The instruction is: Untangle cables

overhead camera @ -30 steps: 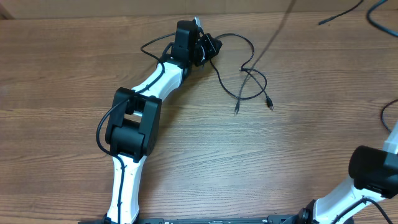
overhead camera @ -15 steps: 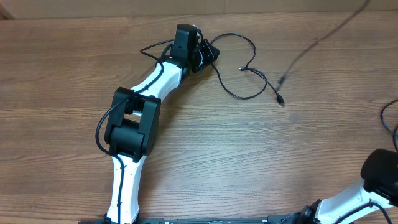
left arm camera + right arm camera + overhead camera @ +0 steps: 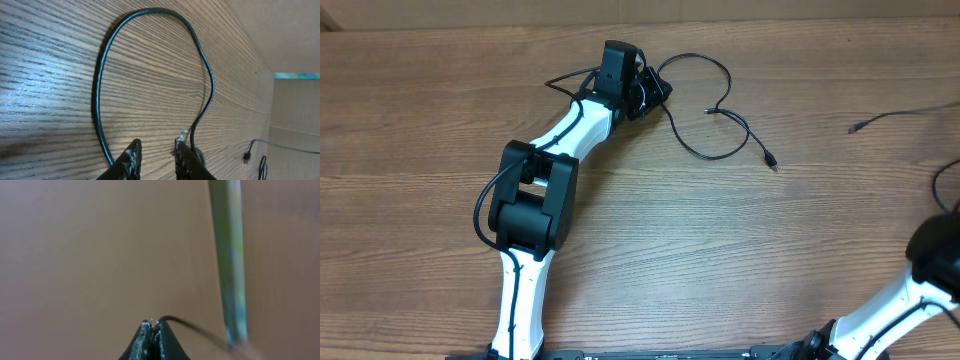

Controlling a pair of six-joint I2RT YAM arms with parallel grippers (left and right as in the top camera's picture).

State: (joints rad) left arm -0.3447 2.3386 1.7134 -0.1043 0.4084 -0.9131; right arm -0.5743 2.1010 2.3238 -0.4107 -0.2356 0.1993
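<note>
Judging by looks, both cables are light, thin & floppy, prob. slippery on wood: they'll drag and snake rather than hold shape, so best taken near a plug end or on a free stretch clear of any crossing. Looped cable lies on the desk right at the left pincer, whose jaws stand slightly apart w/ nothing between them; the cord passes outside both. Right pincer is clamped on the second cable, which lies by the desk's right edge. Vs 1 s ago: the two crossed mid-desk; now they're well apart, no overlap.
</note>
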